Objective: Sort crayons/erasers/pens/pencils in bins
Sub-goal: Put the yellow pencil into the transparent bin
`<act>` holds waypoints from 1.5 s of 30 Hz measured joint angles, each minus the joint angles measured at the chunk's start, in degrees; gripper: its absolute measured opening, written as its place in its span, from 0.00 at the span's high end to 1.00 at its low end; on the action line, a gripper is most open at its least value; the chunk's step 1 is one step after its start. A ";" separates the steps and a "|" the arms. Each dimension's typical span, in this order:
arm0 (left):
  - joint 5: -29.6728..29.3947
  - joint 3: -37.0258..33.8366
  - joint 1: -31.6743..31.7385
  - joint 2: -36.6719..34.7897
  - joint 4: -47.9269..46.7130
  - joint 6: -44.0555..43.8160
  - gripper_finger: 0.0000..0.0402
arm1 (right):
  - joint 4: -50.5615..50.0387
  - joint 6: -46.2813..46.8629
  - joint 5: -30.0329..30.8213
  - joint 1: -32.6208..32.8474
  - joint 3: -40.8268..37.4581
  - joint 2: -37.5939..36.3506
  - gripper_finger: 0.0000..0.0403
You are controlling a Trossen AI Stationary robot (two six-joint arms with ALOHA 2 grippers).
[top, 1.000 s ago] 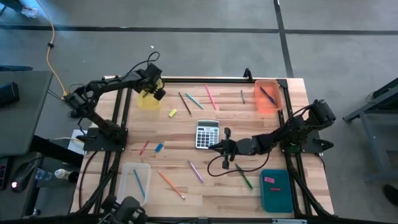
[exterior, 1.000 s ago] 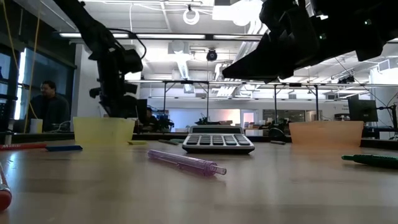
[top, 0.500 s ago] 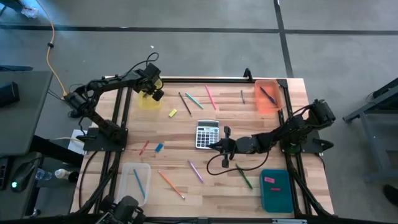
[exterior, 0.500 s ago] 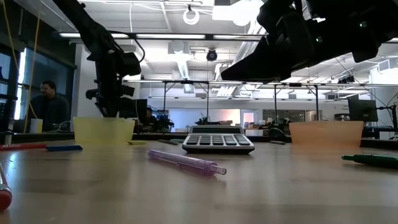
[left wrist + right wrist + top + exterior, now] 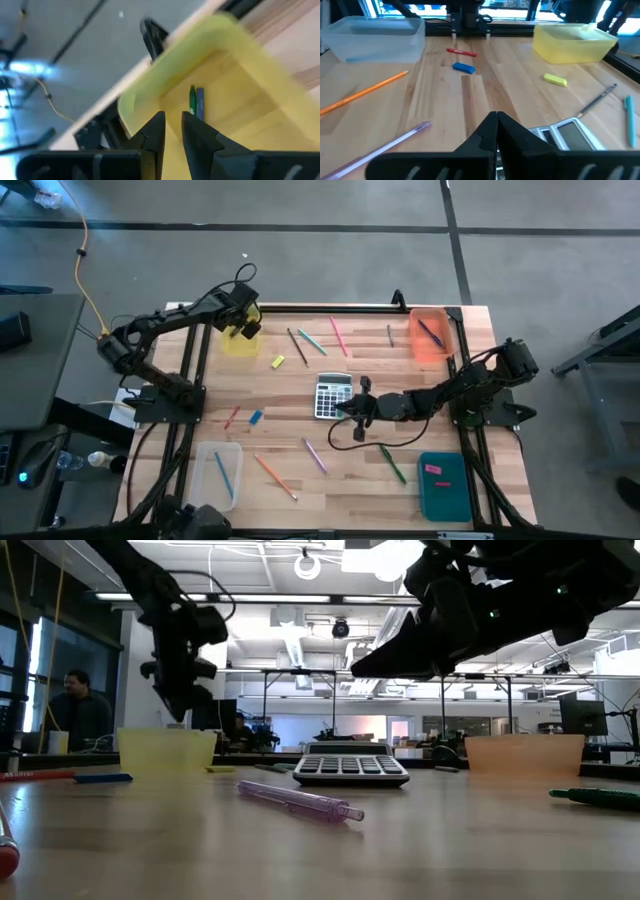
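Since a second ago the left hand (image 5: 247, 327) has lifted a little above the yellow bin (image 5: 239, 340) at the far left of the bench (image 5: 380, 490), and its fingers now stand slightly parted with nothing between them; the left wrist view shows two short sticks, one green and one blue, lying side by side on the bin's floor (image 5: 196, 102). That reads as a drop just completed, so one more item appears to be sorted and this arm is free for the next pick. The right hand (image 5: 352, 406) has edged toward the grey calculator (image 5: 333, 394) at mid-bench and hovers at its near edge, fingers pressed together and empty. Much is still loose: a yellow eraser (image 5: 278, 361) just beside the yellow bin, a red crayon (image 5: 232, 417) and a blue eraser (image 5: 256, 417) near the left side, an orange pencil (image 5: 274, 476), a purple pen (image 5: 315, 455) and a green pen (image 5: 392, 463) toward the front. The orange bin (image 5: 430, 335), the clear bin (image 5: 219, 470) and the teal bin (image 5: 444, 485) each already hold something, so the sorting looks roughly midway.
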 joint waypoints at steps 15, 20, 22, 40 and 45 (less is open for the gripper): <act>0.07 -10.76 -22.09 -27.94 13.61 -4.71 0.99 | -3.53 -0.24 0.00 -0.84 0.00 -0.02 1.00; 1.25 -18.37 -32.01 -37.30 21.26 -7.42 0.99 | -4.11 3.06 0.00 -0.84 0.00 -0.02 1.00; 1.44 -21.11 -36.00 -40.45 24.03 -7.47 0.99 | -4.37 3.55 0.00 -0.81 0.00 -0.02 1.00; 14.01 -23.92 -69.24 -38.27 22.94 -8.57 0.99 | -4.98 3.50 0.02 0.95 0.00 -0.85 0.99; 9.39 -19.69 -78.54 -30.97 22.68 -9.26 0.99 | -5.07 3.51 0.02 0.95 0.00 -0.85 0.97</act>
